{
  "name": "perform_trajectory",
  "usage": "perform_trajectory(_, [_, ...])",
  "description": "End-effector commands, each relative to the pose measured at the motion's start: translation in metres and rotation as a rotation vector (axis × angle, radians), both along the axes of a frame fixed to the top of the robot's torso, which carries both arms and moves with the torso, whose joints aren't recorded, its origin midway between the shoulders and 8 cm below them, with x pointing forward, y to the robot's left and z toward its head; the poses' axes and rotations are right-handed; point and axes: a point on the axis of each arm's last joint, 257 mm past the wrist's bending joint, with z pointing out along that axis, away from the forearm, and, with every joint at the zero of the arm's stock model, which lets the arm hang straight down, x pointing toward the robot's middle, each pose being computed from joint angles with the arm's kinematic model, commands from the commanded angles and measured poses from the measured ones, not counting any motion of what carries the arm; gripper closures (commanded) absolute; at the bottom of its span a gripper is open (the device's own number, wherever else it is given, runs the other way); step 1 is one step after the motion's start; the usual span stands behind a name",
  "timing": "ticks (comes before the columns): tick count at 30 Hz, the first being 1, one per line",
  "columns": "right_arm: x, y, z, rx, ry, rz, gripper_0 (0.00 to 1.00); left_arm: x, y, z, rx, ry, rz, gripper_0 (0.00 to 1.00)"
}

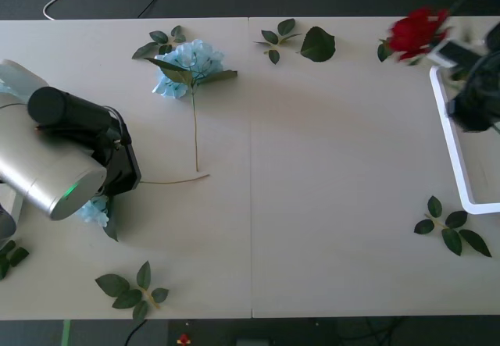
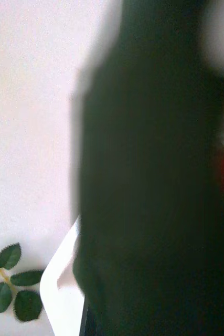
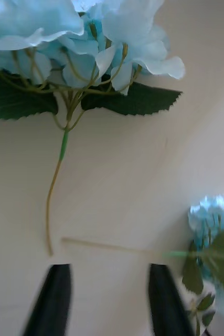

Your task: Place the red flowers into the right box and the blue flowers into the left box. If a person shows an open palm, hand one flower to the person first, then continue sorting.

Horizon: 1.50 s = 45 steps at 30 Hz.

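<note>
Left gripper spread (black fingers), blue flower stem toward it

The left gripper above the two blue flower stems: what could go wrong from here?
1. The left gripper is open above a thin stem that lies flat on the table; the fingers may close without catching it.
2. A second blue flower's stem ends close by, so both could be dragged.
3. The red rose at the right gripper is outside the right box and could fall beside it.
</note>
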Motion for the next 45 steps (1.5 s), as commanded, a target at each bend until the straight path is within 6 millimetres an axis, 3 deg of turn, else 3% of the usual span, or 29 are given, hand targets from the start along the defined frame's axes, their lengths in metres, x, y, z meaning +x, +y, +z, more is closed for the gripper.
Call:
perform_trajectory(1, [-0.004, -0.072, 0.008, 0.100, -0.047, -0.336, 1.00, 0.003, -0.002, -0.027, 0.009, 0.026, -0.021, 0.20])
perform_trajectory(8, [-0.005, -0.146, -0.012, 0.222, -0.101, -0.659, 1.00, 0.003, -0.008, -0.059, -0.011, 0.076, -0.034, 0.19])
perform_trajectory(14, [0.001, -0.193, -0.029, 0.307, -0.158, -0.781, 1.00, 0.004, -0.016, -0.087, -0.050, 0.111, -0.045, 0.19])
perform_trajectory(19, [0.009, -0.211, -0.039, 0.315, -0.200, -0.792, 1.00, 0.007, -0.017, -0.100, -0.062, 0.113, -0.050, 0.19])
perform_trajectory(25, [0.023, -0.214, -0.049, 0.314, -0.242, -0.753, 0.99, 0.000, -0.023, -0.124, -0.062, 0.147, -0.070, 0.19])
perform_trajectory(26, [0.026, -0.212, -0.050, 0.314, -0.249, -0.742, 0.87, 0.000, -0.024, -0.128, -0.065, 0.146, -0.074, 0.20])
perform_trajectory(27, [0.028, -0.212, -0.050, 0.313, -0.260, -0.735, 0.42, 0.001, -0.024, -0.131, -0.067, 0.145, -0.074, 0.19])
perform_trajectory(29, [0.032, -0.211, -0.050, 0.306, -0.273, -0.718, 0.00, 0.001, -0.024, -0.135, -0.069, 0.146, -0.077, 0.19])
perform_trajectory(45, [0.042, -0.212, -0.043, 0.273, -0.305, -0.668, 0.00, -0.011, -0.030, -0.155, -0.065, 0.190, -0.109, 0.20])
